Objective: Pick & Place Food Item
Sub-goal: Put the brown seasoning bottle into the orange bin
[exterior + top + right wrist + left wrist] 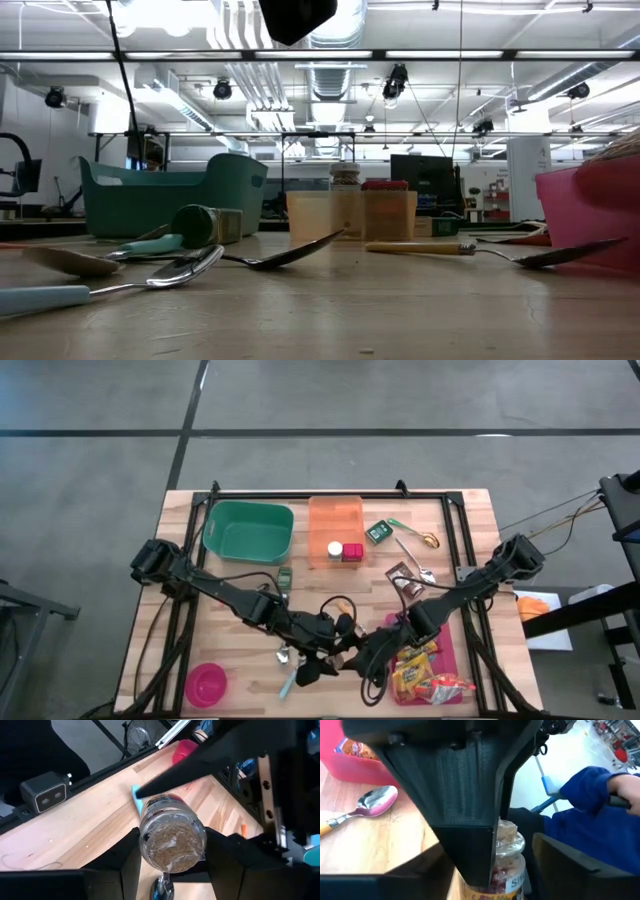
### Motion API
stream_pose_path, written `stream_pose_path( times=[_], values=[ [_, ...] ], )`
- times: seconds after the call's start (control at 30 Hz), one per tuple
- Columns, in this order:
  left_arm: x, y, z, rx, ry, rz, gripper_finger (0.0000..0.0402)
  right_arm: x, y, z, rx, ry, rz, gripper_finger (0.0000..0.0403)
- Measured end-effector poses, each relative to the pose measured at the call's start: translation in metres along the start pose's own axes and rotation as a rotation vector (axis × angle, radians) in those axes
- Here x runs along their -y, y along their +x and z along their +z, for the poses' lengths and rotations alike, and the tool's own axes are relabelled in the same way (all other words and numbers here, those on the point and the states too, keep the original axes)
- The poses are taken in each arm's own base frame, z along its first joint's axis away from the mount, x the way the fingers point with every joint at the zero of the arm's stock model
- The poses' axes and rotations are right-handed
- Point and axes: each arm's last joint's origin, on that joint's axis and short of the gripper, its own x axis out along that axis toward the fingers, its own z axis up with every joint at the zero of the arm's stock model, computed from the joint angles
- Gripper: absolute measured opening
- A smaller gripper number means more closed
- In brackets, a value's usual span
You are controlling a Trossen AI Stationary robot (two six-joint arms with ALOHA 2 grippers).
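Observation:
A clear jar of reddish food [172, 837] is up over the table's near middle, where my two grippers meet. My right gripper [172, 835] [368, 652] is shut on it. My left gripper [490, 847] [322, 652] faces it from the table's left and is open. Its fingers stand on either side of the jar's labelled end [507, 880], with a small gap showing beside the jar. The high view hides the jar among the fingers. One finger of my right gripper [460, 795] fills much of the left wrist view. My right gripper pinches the jar's clear wall [146, 840] between its two fingers [125, 857], near the end that faces its own wrist. The fingers come from the table's right, slanting a little downward. The jar lies along them, lifted clear of the table.
At the back stand a green bin [248, 530] and an orange container [335, 525]. A pink tray of snack packs [432, 672] sits front right and a pink bowl [206, 683] front left. Spoons [415, 560] and a teal-handled utensil [288, 685] lie about. A person's blue sleeve [585, 815] shows beyond the table.

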Motion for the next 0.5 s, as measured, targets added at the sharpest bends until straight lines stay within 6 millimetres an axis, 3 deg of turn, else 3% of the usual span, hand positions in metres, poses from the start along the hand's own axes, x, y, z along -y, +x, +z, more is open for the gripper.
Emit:
stream_pose_path(
  times=[0.23, 0.5],
  values=[
    [0.0, -0.001, 0.0, 0.0, -0.026, 0.0, 0.0349, 0.001, 0.0, 0.0, -0.008, 0.018, -0.026, 0.017],
    [0.009, -0.032, 0.008, 0.008, -0.038, 0.032, 0.0369, 0.005, -0.004, -0.002, -0.066, 0.046, -0.114, 0.017]
  ],
)
